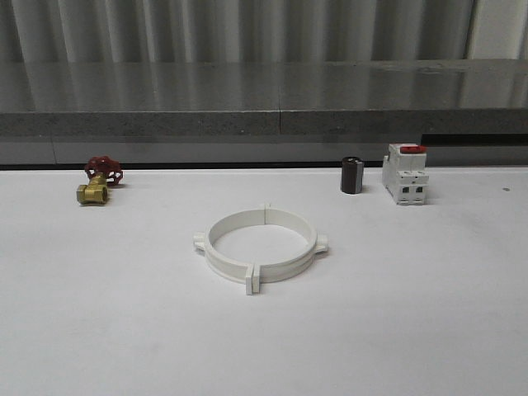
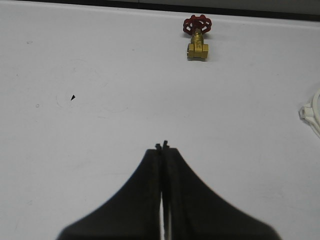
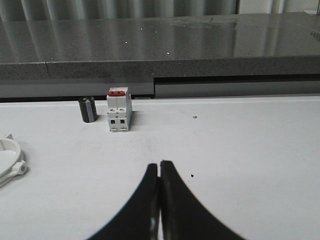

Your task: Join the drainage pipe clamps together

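Observation:
The drainage pipe clamps (image 1: pixel 261 247) lie in the middle of the white table, the two white half-rings meeting as one ring with tabs at both sides, front and back. An edge of the ring (image 2: pixel 311 113) shows in the left wrist view, and another edge (image 3: pixel 11 160) in the right wrist view. My left gripper (image 2: pixel 162 145) hangs over bare table well to the left of the ring, shut with nothing between its black fingers. My right gripper (image 3: pixel 159 163) is over bare table to the right of the ring, also shut and empty.
A brass valve with a red handwheel (image 1: pixel 99 182) lies at the back left of the table (image 1: pixel 429 313). A dark cylinder (image 1: pixel 352 176) and a white red-topped breaker (image 1: pixel 405 174) stand at the back right. A grey ledge (image 1: pixel 264 124) runs behind the table.

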You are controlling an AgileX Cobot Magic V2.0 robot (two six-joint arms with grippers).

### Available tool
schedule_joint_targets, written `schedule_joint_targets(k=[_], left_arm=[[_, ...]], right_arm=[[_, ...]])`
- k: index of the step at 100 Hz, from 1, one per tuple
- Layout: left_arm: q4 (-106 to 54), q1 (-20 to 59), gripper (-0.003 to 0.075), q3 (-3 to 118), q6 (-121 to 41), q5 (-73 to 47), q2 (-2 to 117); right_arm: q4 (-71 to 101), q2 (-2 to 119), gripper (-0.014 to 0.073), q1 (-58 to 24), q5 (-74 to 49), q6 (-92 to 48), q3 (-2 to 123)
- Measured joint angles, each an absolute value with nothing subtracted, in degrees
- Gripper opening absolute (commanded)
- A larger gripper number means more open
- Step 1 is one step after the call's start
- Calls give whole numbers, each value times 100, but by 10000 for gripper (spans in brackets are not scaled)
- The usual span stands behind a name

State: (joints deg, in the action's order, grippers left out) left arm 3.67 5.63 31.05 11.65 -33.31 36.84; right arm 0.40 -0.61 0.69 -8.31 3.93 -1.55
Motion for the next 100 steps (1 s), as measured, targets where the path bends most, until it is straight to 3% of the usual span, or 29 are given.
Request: schedule_joint_targets(k=[81,100], left_arm=[[367,563,-20,3082,1165,-3308,3684],[367,563,-20,2702,1165,-2917,3134]], right_arm=[[40,-61,-117,69,-831,429,-155],[40,-61,-117,69,-831,429,-155]])
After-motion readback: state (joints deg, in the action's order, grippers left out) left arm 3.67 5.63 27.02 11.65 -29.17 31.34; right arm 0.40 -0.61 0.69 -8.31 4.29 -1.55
